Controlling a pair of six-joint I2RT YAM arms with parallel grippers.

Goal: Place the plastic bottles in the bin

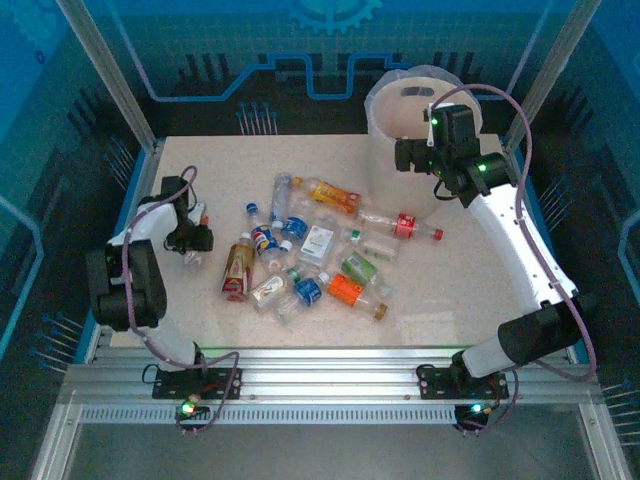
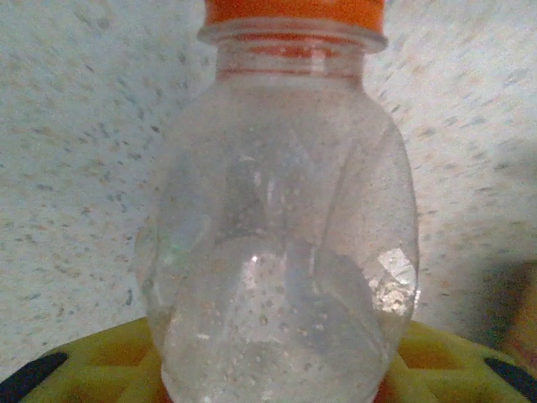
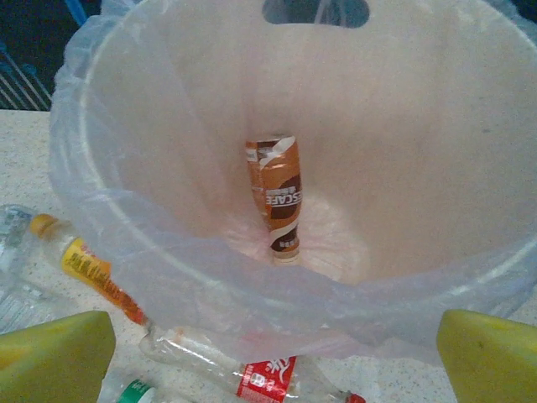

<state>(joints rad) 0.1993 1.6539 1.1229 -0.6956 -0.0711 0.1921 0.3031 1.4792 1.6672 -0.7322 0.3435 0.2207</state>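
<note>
Left end effector (image 1: 195, 240) tight around orange-capped clear bottle (image 2: 281, 235); right end effector (image 3: 273, 353) wide and empty above bin (image 3: 419, 168).

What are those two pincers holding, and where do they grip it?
Left pincer seems to clamp a clear orange-capped bottle around its middle; right pincer holds nothing.

Clear bottle (image 2: 281, 243) dead centre, very close. Its orange cap (image 2: 294, 10) is at the top, cut by the frame edge. Walls are creased, with droplets inside. Left gripper (image 2: 277, 382) sits at the bottle's middle, closed onto it, yellow pads (image 2: 101, 363) touching it on both sides. Speckled table (image 2: 67, 151) behind the bottle. Right of the bottle, at the frame edge, a blurred brownish thing (image 2: 524, 323); can't tell what.
</note>
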